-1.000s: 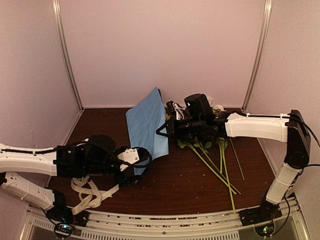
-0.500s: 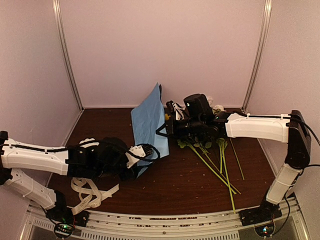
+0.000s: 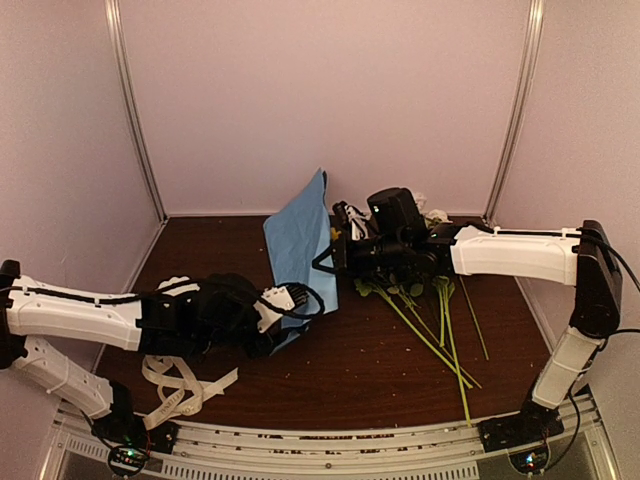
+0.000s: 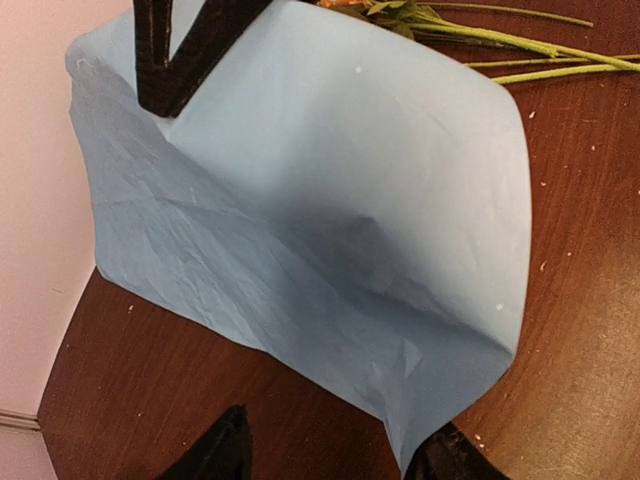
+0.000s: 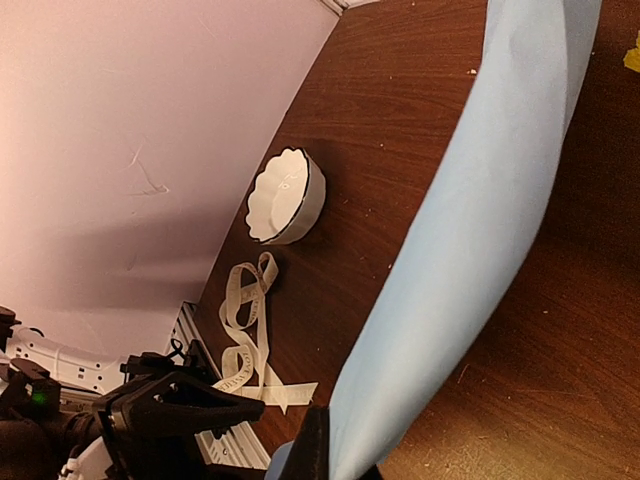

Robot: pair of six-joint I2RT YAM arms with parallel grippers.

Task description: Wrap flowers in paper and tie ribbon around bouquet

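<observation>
Dark wooden table (image 3: 400,385): cream-white looped ribbon (image 3: 185,385) idle at 7 o'clock. Left gripper (image 4: 340,458), jaws apart, has advanced to the near corner of the creased light-blue paper sheet (image 3: 300,235) — now shifted by that move, the right gripper (image 3: 328,258) still clamping its right edge; green-stemmed artificial flowers (image 3: 432,330) at 3 o'clock, unwrapped.

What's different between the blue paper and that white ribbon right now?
The paper is a broad light-blue sheet; the ribbon is a narrow cream strip. The paper stands raised, pinched by the right gripper; the ribbon lies loosely looped on the table, untouched. Both are thin and flexible.
</observation>
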